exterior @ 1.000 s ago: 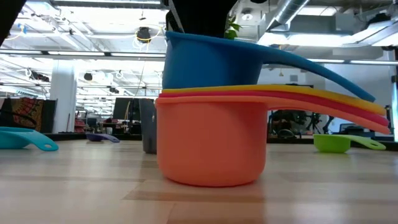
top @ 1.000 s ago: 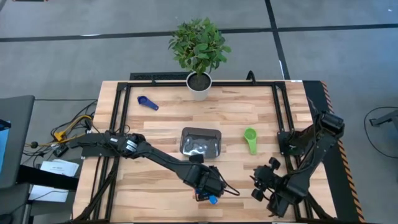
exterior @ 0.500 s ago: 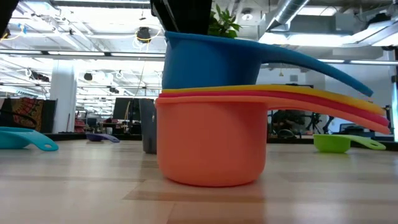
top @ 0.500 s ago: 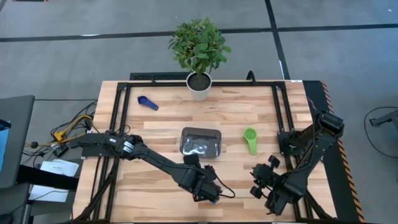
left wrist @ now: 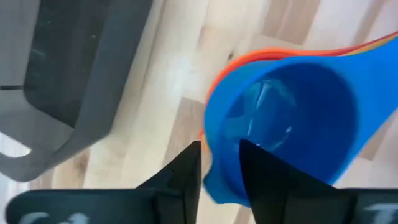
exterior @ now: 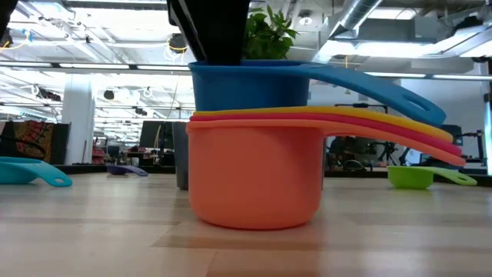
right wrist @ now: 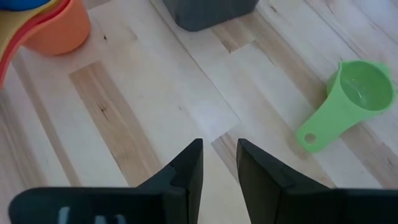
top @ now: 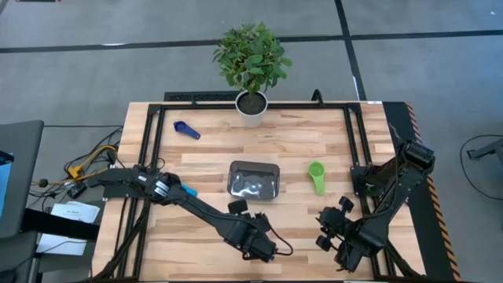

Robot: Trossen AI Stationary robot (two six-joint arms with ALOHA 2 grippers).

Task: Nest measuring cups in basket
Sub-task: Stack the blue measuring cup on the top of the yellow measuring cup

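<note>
A stack of nested measuring cups stands on the table near its front edge by the orange cup's base [exterior: 257,181]. Red and yellow cups sit in the orange one and a blue cup [exterior: 246,86] is on top, handles fanned to one side. My left gripper [top: 255,242] is above the stack, hides it in the high view, and is part open around the blue cup's rim. The dark grey basket [top: 253,179] lies just beyond. A green cup [top: 317,177], a dark blue cup [top: 186,130] and a light blue cup [exterior: 31,171] lie apart. My right gripper [top: 325,228] is part open and empty at the front right. My left gripper's fingers stand on either side of the blue cup's rim [left wrist: 214,177], on the side away from the handle. One finger [left wrist: 261,168] is inside the bowl and one [left wrist: 186,171] outside. The fingers come from above, pointing down. The blue cup sits level in the stack, which stands on the table.
A white plant pot [top: 251,108] with a leafy plant stands at the far edge. A black frame [top: 149,149] runs along the table's left, right and far sides. Bare wood lies between the stack and my right gripper [right wrist: 221,155].
My left gripper has gone a little toward the table's left edge and down. The blue cup, tilted and high on the stack before, has sunk level into it. The whole stack has slid slightly with it.
</note>
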